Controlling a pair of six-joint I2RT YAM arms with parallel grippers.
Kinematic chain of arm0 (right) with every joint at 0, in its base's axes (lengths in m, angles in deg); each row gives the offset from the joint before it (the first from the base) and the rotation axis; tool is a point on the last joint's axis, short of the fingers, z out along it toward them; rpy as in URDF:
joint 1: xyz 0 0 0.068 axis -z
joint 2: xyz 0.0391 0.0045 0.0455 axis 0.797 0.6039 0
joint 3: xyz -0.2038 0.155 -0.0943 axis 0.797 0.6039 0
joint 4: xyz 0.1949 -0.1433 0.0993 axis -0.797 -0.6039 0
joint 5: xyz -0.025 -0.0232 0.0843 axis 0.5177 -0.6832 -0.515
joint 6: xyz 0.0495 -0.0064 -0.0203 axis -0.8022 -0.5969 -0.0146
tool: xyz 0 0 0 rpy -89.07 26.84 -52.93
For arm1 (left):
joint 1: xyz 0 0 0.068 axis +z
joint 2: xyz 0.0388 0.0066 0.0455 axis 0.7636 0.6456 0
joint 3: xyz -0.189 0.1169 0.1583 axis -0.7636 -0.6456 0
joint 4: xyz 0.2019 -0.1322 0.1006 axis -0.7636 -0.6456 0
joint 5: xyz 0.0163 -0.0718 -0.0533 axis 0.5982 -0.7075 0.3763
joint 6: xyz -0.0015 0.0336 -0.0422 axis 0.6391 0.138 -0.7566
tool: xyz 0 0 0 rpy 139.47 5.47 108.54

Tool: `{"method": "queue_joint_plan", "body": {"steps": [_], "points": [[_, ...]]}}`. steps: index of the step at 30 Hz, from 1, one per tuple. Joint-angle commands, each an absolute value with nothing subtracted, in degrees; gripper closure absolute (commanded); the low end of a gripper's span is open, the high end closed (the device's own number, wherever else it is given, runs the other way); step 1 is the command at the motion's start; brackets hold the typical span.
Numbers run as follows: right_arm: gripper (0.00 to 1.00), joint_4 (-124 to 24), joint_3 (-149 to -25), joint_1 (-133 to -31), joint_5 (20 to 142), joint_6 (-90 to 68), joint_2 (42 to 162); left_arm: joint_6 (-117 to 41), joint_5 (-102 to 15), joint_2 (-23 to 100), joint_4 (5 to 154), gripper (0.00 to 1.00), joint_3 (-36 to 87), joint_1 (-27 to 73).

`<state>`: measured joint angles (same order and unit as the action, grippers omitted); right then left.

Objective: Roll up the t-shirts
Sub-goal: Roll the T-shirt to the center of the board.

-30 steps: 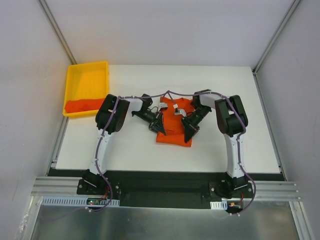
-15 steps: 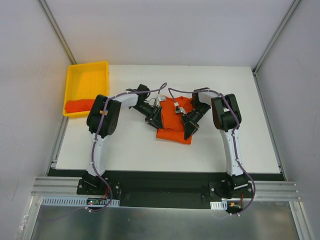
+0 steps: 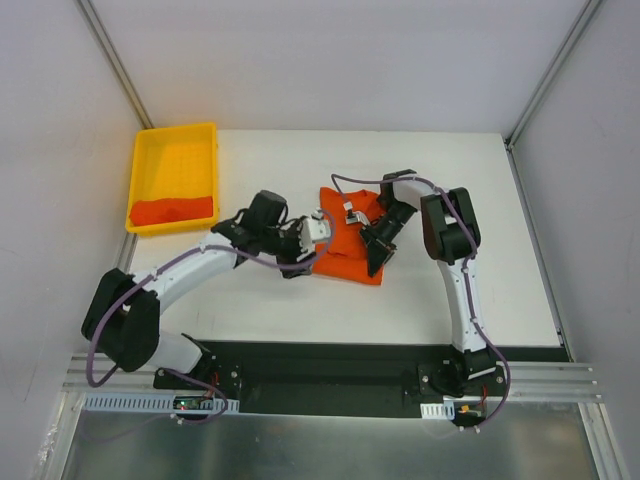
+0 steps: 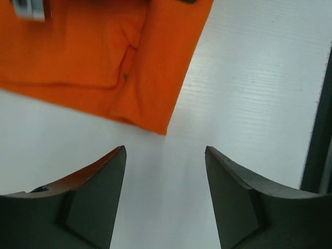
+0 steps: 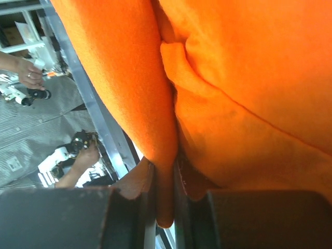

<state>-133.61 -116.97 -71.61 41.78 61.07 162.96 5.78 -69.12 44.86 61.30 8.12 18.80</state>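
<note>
From above, a white tabletop (image 3: 480, 290) carries a yellow tray (image 3: 180, 165) at its far left corner. One orange t-shirt (image 3: 345, 262) lies partly folded near the middle of the tabletop. A second t-shirt (image 3: 175, 211) sits bunched at the near end of the tray. The left arm stretches low across the tabletop, and the left pincer (image 3: 303, 262) sits just beside the middle t-shirt's left near edge. The right arm bends in from the other side, and the right pincer (image 3: 377, 262) is down on the shirt's right part. From this height neither pincer's opening can be made out.

In the left wrist view, the left pincer (image 4: 165, 171) stands well open with nothing in it. Its two dark fingers (image 4: 104, 197) are apart, with bare tabletop (image 4: 249, 78) showing between them. The t-shirt (image 4: 104, 52) lies flat beyond the fingertips and clear of them. A folded corner of it points toward the gap, and a sleeve seam is visible.

In the right wrist view, the right pincer (image 5: 165, 207) is nearly closed, with a thin fold of the t-shirt (image 5: 249, 78) pinched between its fingers. Orange cloth fills most of this view. It hangs in two soft layers, with a crease running down toward the grip.
</note>
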Motion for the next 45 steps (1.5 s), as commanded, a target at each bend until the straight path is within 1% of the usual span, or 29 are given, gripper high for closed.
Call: {"method": "queue_joint_plan", "body": {"steps": [1, 3, 8, 14, 18, 24, 26, 27, 29, 30, 31, 32, 33, 34, 35, 36, 37, 38, 39, 40, 41, 42, 43, 44, 45], "points": [[0.9, -141.78, -119.43, -72.89, 48.16, 63.52, 164.27, 22.53, -55.92, 43.49, 80.96, 0.38, 1.59, 10.79], [0.9, -141.78, -119.52, -72.89, 48.16, 63.16, 164.36, 23.6, -56.52, 45.33, 85.1, 0.38, 1.24, 9.63], [0.9, -142.3, -120.4, -72.98, 48.33, 62.37, 165.24, 27.03, -60.46, 49.64, 86.96, 0.39, 1.41, 5.5], [0.9, -144.5, -122.6, -72.8, 47.9, 62.81, 167.08, 31.07, -62.15, 54.47, 86.96, 0.46, 0.97, 3.38], [0.9, -144.59, -122.77, -72.45, 47.46, 62.64, 167.09, 34.41, -59.17, 58.61, 86.78, 0.49, 1.5, 3.12], [0.9, -144.59, -122.77, -72.36, 47.19, 62.81, 167.09, 37.84, -53.45, 63.27, 85.55, 0.6, 3.08, 3.29], [0.9, -144.59, -122.69, -72.36, 47.02, 62.81, 167.09, 37.85, -53.35, 64.33, 81.62, 0.72, 4.4, 3.38], [0.85, -144.59, -122.6, -72.27, 46.93, 62.81, 166.83, 37.24, -53.97, 64.59, 79.68, 0.77, 6.06, 3.38], [0.7, -144.42, -122.07, -70.61, 44.75, 64.39, 165.51, 35.92, -56.95, 64.59, 75.12, 0.86, 7.38, 4.08], [0.43, -144.15, -121.37, -69.65, 43.51, 64.57, 164.2, 34.35, -58.27, 64.51, 73.35, 0.88, 8.96, 4.17], [0.25, -143.46, -121.37, -68.33, 42.28, 64.48, 161.4, 33.11, -60.19, 64.59, 71.85, 0.9, 10.02, 4.69], [0.04, -143.45, -121.63, -65.27, 39.92, 64.83, 159.37, 31.79, -61.6, 64.68, 68.88, 0.93, 10.98, 5.05], [0.04, -143.71, -122.59, -63.68, 38.85, 66.31, 157.53, 29.35, -62.92, 64.86, 67.28, 0.94, 13.0, 5.49], [0.04, -144.5, -122.77, -61.92, 38.15, 67.37, 153.16, 28.02, -64.33, 65.38, 65.79, 0.94, 14.15, 5.92], [0.04, -144.42, -122.86, -58.42, 38.05, 69.99, 150.76, 26.52, -67.48, 65.65, 63.08, 0.95, 15.29, 6.8], [0.04, -141.54, -121.38, -56.47, 37.88, 69.76, 148.13, 23.64, -69.25, 66.08, 61.4, 0.95, 17.82, 7.5], [0.04, -138.64, -120.24, -52.97, 37.09, 68.62, 141.58, 23.09, -71.7, 67.22, 58.94, 0.95, 19.33, 8.03], [0.04, -135.22, -118.66, -50.59, 37.0, 66.52, 138.38, 21.17, -73.73, 67.84, 57.79, 0.95, 20.56, 8.65], [0.04, -127.44, -117.08, -49.08, 37.87, 62.15, 134.35, 20.28, -75.23, 68.37, 55.78, 0.96, 22.92, 9.09], [0.04, -121.71, -112.28, -47.42, 40.05, 58.37, 130.3, 19.57, -76.81, 69.59, 54.54, 0.96, 24.25, 9.62], [0.04, -114.78, -108.4, -47.05, 46.86, 55.2, 119.12, 17.82, -79.52, 70.39, 53.57, 0.96, 25.57, 10.4], [0.04, -98.35, -103.66, -47.05, 50.15, 50.38, 113.01, 16.85, -80.68, 71.09, 51.82, 0.96, 28.02, 10.85], [0.04, -89.49, -90.91, -47.13, 52.44, 49.46, 106.86, 15.88, -82.0, 72.49, 51.19, 0.96, 29.09, 11.29], [0.04, -81.39, -85.13, -47.31, 53.07, 49.63, 95.05, 13.78, -83.66, 73.2, 50.66, 0.96, 30.14, 11.73], [0.04, -64.87, -78.54, -47.66, 53.86, 43.54, 90.93, 12.89, -86.29, 73.82, 50.31, 0.96, 32.07, 12.6]]}}
